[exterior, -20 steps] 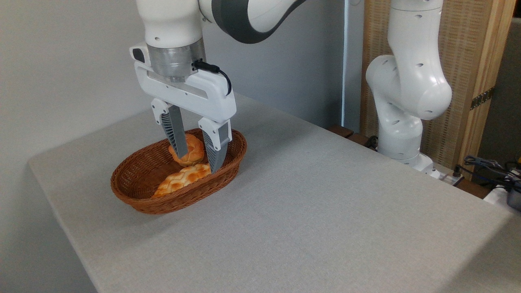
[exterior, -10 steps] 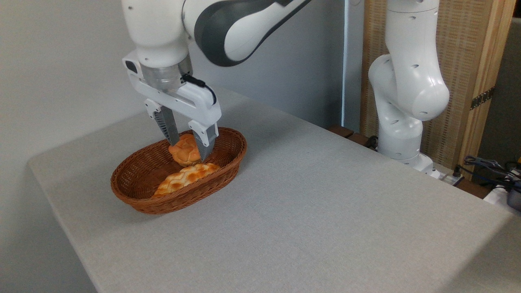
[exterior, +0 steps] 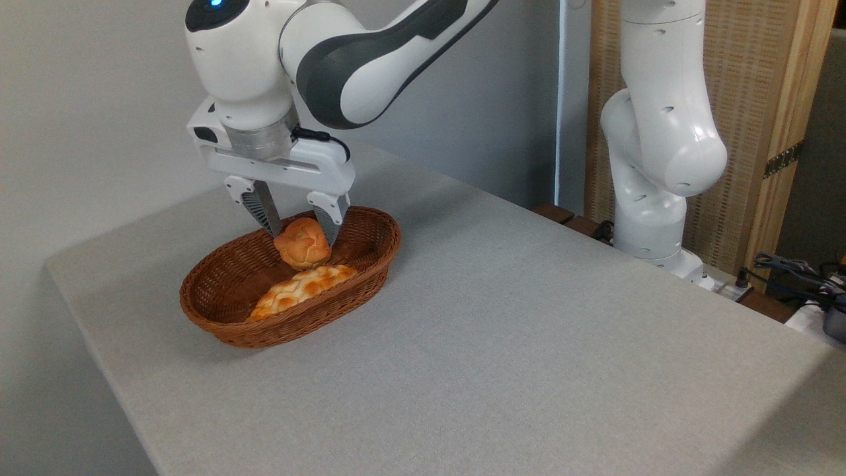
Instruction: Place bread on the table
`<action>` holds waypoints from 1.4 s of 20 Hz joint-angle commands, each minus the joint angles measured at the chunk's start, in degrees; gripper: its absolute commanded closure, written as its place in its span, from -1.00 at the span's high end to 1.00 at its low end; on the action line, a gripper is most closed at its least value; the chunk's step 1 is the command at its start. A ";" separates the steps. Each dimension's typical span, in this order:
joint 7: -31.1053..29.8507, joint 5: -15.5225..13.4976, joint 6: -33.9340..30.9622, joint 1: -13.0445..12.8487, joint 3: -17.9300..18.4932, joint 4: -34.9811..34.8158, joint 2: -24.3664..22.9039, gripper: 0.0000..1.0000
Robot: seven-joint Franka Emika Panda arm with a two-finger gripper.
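The bread (exterior: 303, 243), a small round golden-orange bun, lies at the back of a brown wicker basket (exterior: 218, 317) on the left part of the grey table (exterior: 502, 344). My gripper (exterior: 301, 237) reaches down into the basket, open, with one grey finger (exterior: 263, 210) on each side of the bun, close to its flanks. The bun hides the fingertips, so I cannot tell whether they touch it.
A longer braided golden loaf (exterior: 301, 287) lies in the basket just in front of the bun. The arm's white base column (exterior: 654, 165) stands beyond the table's far right edge, with cables (exterior: 793, 271) beside it. A wall runs behind the table.
The gripper has shifted left and toward the back of the basket and sunk lower. Its fingers, earlier partly in front of the bun, now sit beside and behind it.
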 commanded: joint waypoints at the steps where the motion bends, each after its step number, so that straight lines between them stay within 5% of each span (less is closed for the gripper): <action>1: -10.91 -0.97 3.98 -0.08 -1.94 -0.25 0.83 1.00; 28: -14.72 -0.36 6.90 -0.17 -8.80 -1.22 6.37 1.00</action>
